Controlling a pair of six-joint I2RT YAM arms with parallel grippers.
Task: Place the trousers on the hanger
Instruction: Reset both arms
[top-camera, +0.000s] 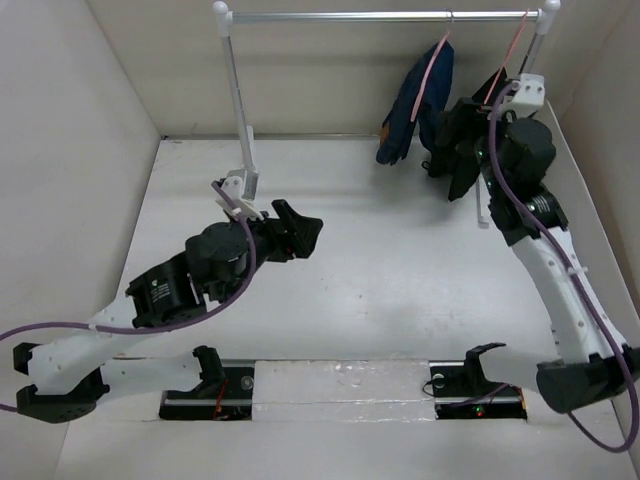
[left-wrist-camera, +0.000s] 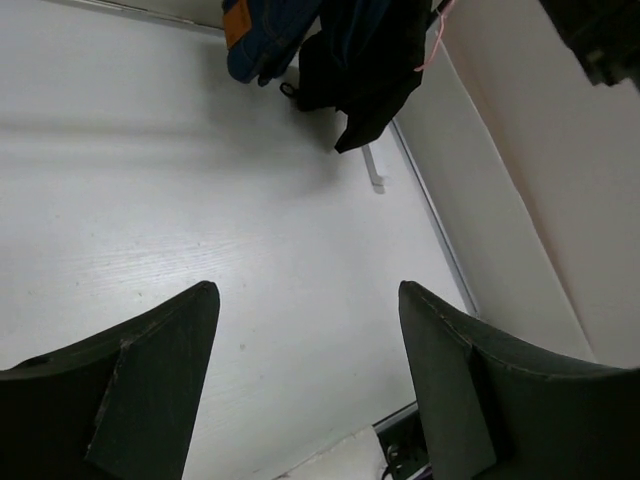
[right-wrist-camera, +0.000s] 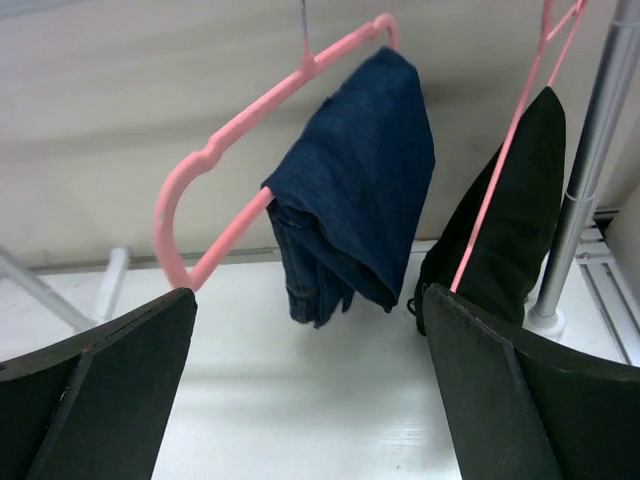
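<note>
Two pink loops hang on the rail (top-camera: 380, 16) at the far R of the table (top-camera: 380, 300): the hanger (right-wrist-camera: 215, 160) and, just R of it, a 2nd hanger (right-wrist-camera: 497, 180). We see the trousers (right-wrist-camera: 360, 180) folded over the hanger's lower bar, both halves hanging down together. The 2nd hanger carries a black garment (right-wrist-camera: 515, 240), next to the R post (right-wrist-camera: 590, 170). In the top view the trousers' lower end hangs low near the table; we can't tell if it touches.

R gripper (right-wrist-camera: 308, 300): fingers spread wide w/ nothing btwn them. It points at the trousers from the near side and touches no cloth in its wrist view. From the top cam its arm reaches up into the far R corner, and there the gripper is hard to pick out against the black garment.

L gripper (left-wrist-camera: 305, 300): fingers also spread wide and empty. It's over bare table approx mid-L, well apart from the rail, aimed toward the hung clothes. Its wrist cam catches the trousers' lower end w/ a tan patch (left-wrist-camera: 236, 20), and the black garment beside it.
</note>
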